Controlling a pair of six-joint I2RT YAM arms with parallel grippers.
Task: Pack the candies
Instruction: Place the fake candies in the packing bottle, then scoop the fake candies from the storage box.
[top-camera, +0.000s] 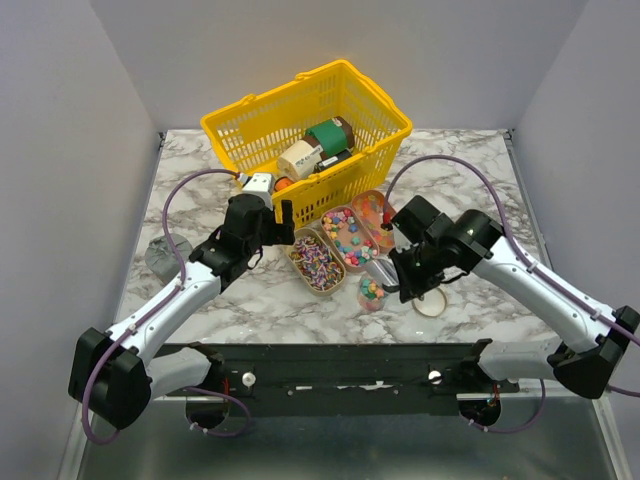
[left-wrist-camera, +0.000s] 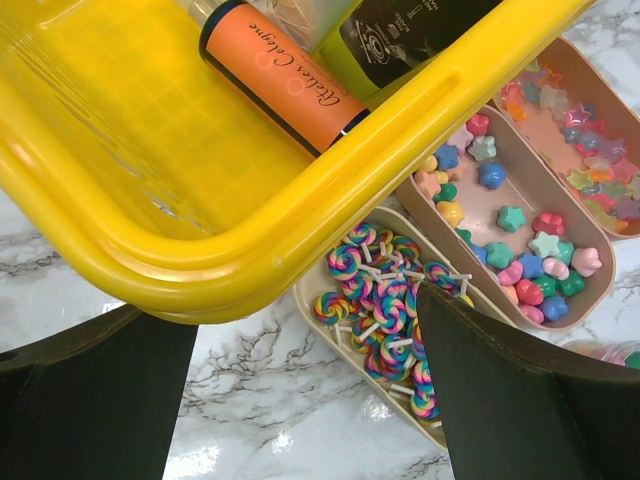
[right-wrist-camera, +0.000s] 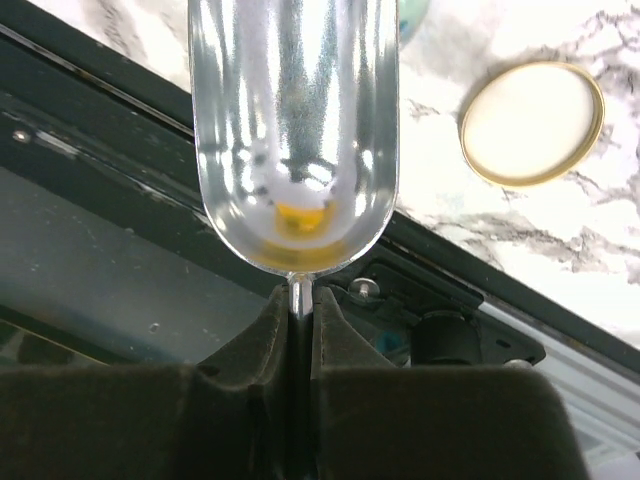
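The candies lie in three oblong beige trays in front of the basket: swirled lollipop candies (top-camera: 315, 262) (left-wrist-camera: 385, 310), star and blob sweets (top-camera: 347, 238) (left-wrist-camera: 510, 240), and pale ones (top-camera: 372, 212) (left-wrist-camera: 590, 150). A small clear jar (top-camera: 370, 292) near the trays holds some sweets. My right gripper (top-camera: 400, 275) (right-wrist-camera: 300, 300) is shut on the thin handle of a shiny metal scoop (top-camera: 383, 272) (right-wrist-camera: 295, 130), just right of the jar. An orange glint shows in the scoop's bowl. My left gripper (top-camera: 283, 222) (left-wrist-camera: 300, 340) stands open at the lollipop tray's far end, against the basket, holding nothing.
The yellow basket (top-camera: 340, 180) (left-wrist-camera: 200, 200) with bottles and cans stands at the back, touching the trays. A round jar lid (top-camera: 430, 303) (right-wrist-camera: 532, 122) lies flat beside the right gripper. A grey lump (top-camera: 160, 255) sits at the table's left edge. The black rail (top-camera: 330, 365) runs along the front.
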